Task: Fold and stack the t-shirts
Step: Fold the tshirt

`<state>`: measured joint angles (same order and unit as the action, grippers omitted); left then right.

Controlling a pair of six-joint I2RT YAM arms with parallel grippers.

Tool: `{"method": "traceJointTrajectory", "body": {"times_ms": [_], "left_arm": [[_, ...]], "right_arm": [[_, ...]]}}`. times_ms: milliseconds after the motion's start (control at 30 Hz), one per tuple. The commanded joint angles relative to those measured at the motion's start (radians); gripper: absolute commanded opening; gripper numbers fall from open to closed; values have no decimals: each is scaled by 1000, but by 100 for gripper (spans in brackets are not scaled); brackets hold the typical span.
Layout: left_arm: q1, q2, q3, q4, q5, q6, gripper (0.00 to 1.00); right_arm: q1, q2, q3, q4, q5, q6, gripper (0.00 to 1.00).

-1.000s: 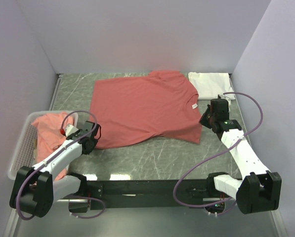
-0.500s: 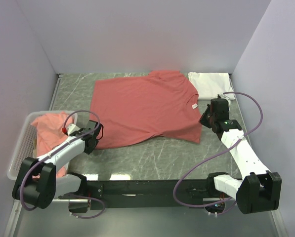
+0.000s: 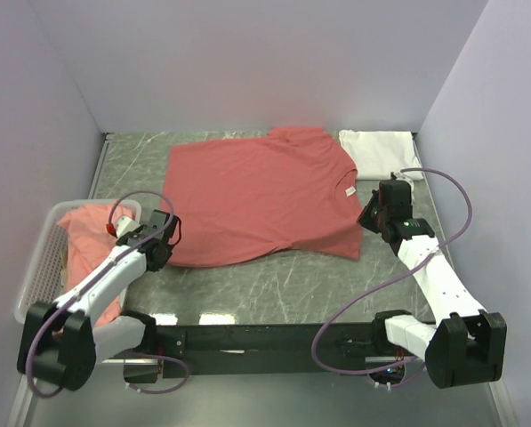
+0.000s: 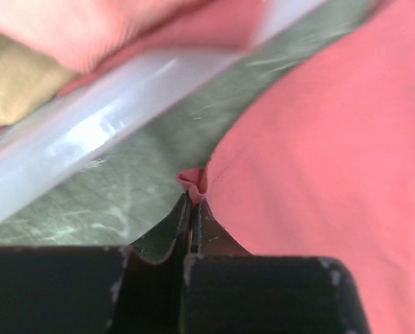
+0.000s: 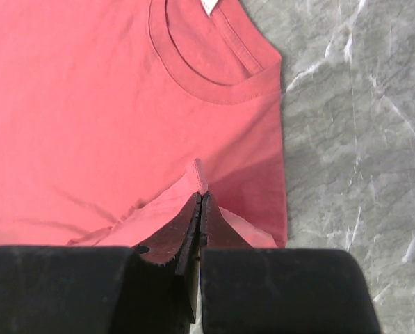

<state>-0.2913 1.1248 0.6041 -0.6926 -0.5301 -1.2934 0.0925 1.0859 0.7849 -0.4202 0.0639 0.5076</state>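
Observation:
A coral-red t-shirt (image 3: 261, 200) lies spread flat on the table, its neck and white label (image 3: 346, 190) toward the right. My left gripper (image 3: 167, 252) is shut on the shirt's near-left hem corner; in the left wrist view a small fold of red cloth (image 4: 193, 182) pokes out between the closed tips (image 4: 193, 200). My right gripper (image 3: 366, 222) is shut on the shirt's right edge below the collar (image 5: 200, 69), pinching a raised ridge of fabric (image 5: 201, 174). A folded white t-shirt (image 3: 379, 153) lies at the back right. More salmon t-shirts (image 3: 87, 236) sit in the basket.
The white mesh basket (image 3: 36, 267) stands at the table's left edge, and its rim (image 4: 103, 132) runs close beside my left gripper. Pale lavender walls close in the left, back and right sides. Marbled tabletop (image 3: 274, 285) shows in front of the shirt.
My left gripper has gone from open to shut, pinching the shirt's hem corner, and its arm rose slightly. The right arm and the shirt stay as they were.

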Motion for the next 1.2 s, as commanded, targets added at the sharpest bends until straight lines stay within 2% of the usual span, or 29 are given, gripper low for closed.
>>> {"method": "traceJointTrajectory", "body": {"times_ms": [0,200,433,733,900,1167], "left_arm": [[4,-97,83,-93,-31,42,1],[4,-175,112,-157,-47,52,1],[4,-247,68,-165,-19,45,1],[4,-208,74,-139,-13,36,1],[4,-119,123,-52,-2,55,1],[6,187,293,11,-25,69,1]], "right_arm": [[-8,-44,-12,34,-16,6,0],[-8,-121,-75,43,-45,35,0],[-7,-335,-154,-18,-58,69,0],[0,-524,-190,-104,-150,95,0],[15,-445,-153,-49,-170,49,0],[32,-117,10,164,-151,-9,0]]}}
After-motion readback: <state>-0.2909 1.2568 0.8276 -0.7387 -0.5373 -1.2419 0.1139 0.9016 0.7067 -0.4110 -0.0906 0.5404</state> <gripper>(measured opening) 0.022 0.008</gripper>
